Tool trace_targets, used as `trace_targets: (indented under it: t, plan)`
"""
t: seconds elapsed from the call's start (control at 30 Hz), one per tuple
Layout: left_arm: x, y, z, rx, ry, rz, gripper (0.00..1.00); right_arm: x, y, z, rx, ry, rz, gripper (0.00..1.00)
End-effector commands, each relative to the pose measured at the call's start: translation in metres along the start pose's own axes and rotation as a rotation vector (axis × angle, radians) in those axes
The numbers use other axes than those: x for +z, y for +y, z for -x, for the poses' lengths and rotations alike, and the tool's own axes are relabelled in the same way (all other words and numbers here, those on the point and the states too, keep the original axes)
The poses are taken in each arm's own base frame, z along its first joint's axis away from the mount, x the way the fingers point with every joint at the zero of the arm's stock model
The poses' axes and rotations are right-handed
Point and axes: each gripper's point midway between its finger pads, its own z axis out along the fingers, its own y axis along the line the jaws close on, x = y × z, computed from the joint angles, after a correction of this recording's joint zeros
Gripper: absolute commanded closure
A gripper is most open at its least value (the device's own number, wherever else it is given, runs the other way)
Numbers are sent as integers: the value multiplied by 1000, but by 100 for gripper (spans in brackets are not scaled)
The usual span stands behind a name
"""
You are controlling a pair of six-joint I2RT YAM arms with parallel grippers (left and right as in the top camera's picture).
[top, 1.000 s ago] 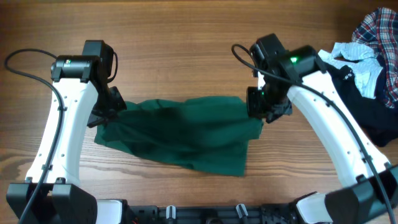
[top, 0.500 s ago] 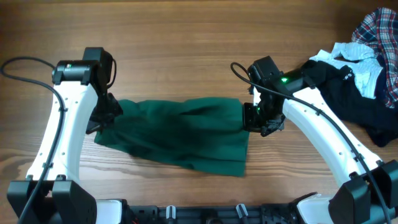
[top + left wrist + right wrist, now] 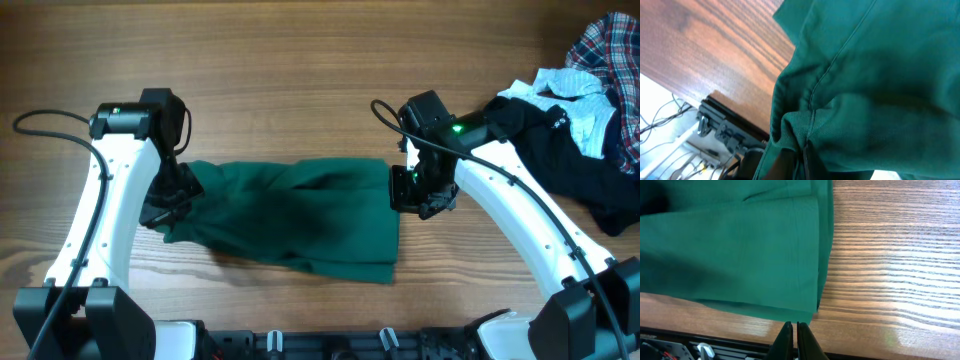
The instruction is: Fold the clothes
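Observation:
A plain dark green garment (image 3: 290, 215) lies spread across the middle of the wooden table (image 3: 300, 70), slightly rumpled, with a fold along its near edge. My left gripper (image 3: 172, 205) sits at its left end. In the left wrist view the green cloth (image 3: 880, 75) bunches into the left gripper (image 3: 801, 157) and hides most of the fingers. My right gripper (image 3: 412, 192) is at the garment's right edge. The right wrist view shows the right gripper (image 3: 792, 326) shut and empty, just off the corner of the green cloth (image 3: 730, 250).
A heap of clothes sits at the far right: a plaid shirt (image 3: 612, 45), a small white piece (image 3: 575, 90) and a black garment (image 3: 590, 175) under the right arm. A black rail (image 3: 330, 345) runs along the table's near edge.
My left gripper has moved toward the near edge with the garment's left end. The right gripper came down and left, and the right edge now lies flat.

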Motion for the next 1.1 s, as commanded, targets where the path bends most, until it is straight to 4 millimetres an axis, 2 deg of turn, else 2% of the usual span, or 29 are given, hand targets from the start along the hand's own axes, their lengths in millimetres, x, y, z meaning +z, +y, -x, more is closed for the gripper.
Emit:
trace_targets:
  t: [0.0, 0.23, 0.43, 0.67, 0.77, 0.87, 0.9, 0.97, 1.07]
  plan:
    - [-2, 5, -9, -24, 25, -5, 72, 0, 1, -5, -9, 11, 11, 96]
    - [-2, 6, -11, -22, 31, -1, 48, 0, 2, -5, -29, 8, 11, 96]
    - [-2, 2, -5, -27, 7, -18, 44, -1, 7, 5, -47, -31, 37, 96]
    - [-6, -27, 27, -48, -115, -145, 42, -6, 38, 32, -143, -140, 179, 94]
    - [-9, -43, 37, -50, -145, -220, 42, -10, 47, 47, -187, -205, 209, 85]
    - [-10, -49, 47, -53, -178, -243, 43, -9, 47, 58, -198, -246, 195, 77]
    - [-10, -52, 50, -52, -188, -250, 43, -7, 46, 62, -197, -257, 181, 71]
    - [-7, -56, 55, -54, -206, -263, 43, 0, 45, 72, -195, -268, 167, 63]
    - [7, -60, 58, -56, -213, -265, 44, 18, 46, 81, -189, -247, 161, 59]
